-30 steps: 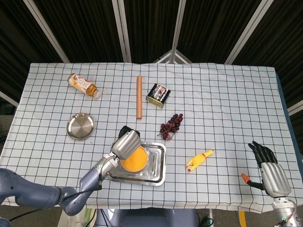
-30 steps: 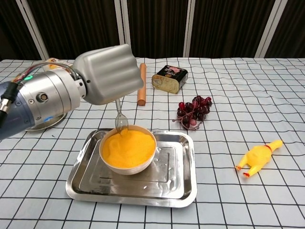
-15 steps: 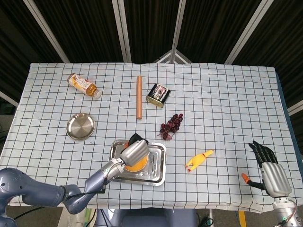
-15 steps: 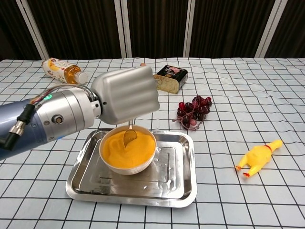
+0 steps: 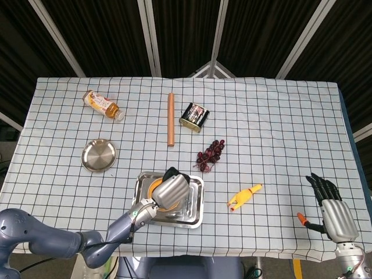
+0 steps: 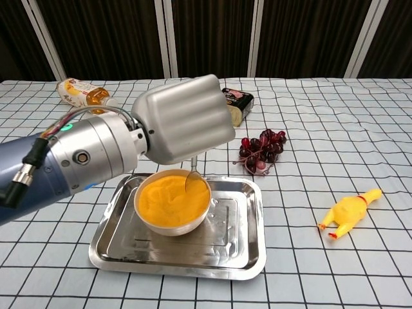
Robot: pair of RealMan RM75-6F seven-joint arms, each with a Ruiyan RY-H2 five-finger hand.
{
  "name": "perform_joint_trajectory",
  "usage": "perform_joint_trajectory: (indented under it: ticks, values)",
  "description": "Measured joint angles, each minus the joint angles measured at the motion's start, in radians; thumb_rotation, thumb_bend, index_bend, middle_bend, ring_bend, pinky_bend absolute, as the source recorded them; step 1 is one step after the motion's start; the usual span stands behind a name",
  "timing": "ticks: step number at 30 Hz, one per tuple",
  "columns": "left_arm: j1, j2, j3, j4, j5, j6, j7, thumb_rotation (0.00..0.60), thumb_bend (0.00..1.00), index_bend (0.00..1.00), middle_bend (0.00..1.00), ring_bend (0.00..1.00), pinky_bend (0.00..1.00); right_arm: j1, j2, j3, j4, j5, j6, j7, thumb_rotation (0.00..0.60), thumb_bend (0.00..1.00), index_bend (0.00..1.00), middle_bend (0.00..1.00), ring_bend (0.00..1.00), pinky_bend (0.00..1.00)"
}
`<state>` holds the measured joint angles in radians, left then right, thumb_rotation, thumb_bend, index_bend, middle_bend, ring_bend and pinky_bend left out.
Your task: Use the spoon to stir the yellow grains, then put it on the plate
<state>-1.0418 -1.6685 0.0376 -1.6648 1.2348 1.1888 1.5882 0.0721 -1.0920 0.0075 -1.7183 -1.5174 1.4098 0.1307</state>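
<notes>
Since the earlier frames, the left hand has been carrying the spoon across the bowl, from the left rim to the right side of the yellow grains. That hand is now hovering over the bowl with its fingers curled closed around the spoon's handle, and the spoon is hanging down from the fist with its tip dipping into the grains near the bowl's right edge. In the head view the same hand is covering most of the bowl, so only a sliver of orange is showing at the left.

The bowl is sitting in the metal tray, near its middle. The plate is lying on the checked tablecloth well to the left of the tray, beyond it.

The right hand is resting near the right front corner of the table, fingers spread apart and holding nothing (the small orange thing there is the tip of its thumb).

Around the table, a bottle is lying on its side at the far left, a brown stick and a tin can are lying near the middle, a bunch of dark grapes is sitting just beyond the tray's right corner, and a rubber chicken is lying to the right of the tray.
</notes>
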Motion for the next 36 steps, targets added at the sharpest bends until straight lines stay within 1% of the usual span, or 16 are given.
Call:
perform_joint_trajectory:
  ticks: [14, 20, 26, 36]
  values:
    - [0.053, 0.085, 0.029, -0.051, 0.068, 0.003, -0.060, 0.600, 0.59, 0.81, 1.00, 1.00, 1.00, 0.001, -0.002, 0.001, -0.004, 0.007, -0.006, -0.006, 0.600, 0.32, 0.00, 0.00, 0.00, 0.00]
    - [0.075, 0.115, 0.040, -0.069, 0.114, -0.004, -0.097, 0.600, 0.59, 0.81, 1.00, 1.00, 1.00, 0.001, -0.003, 0.000, -0.006, 0.006, -0.007, -0.010, 0.600, 0.32, 0.00, 0.00, 0.00, 0.00]
    - [0.084, 0.105, 0.029, -0.077, 0.136, -0.025, -0.097, 0.600, 0.59, 0.81, 1.00, 1.00, 1.00, 0.001, -0.003, 0.001, -0.008, 0.011, -0.009, -0.008, 0.600, 0.32, 0.00, 0.00, 0.00, 0.00]
    - [0.092, 0.043, 0.013, -0.043, 0.131, -0.066, -0.048, 0.600, 0.59, 0.81, 1.00, 1.00, 1.00, 0.000, -0.001, 0.000, -0.009, 0.010, -0.010, -0.005, 0.600, 0.32, 0.00, 0.00, 0.00, 0.00]
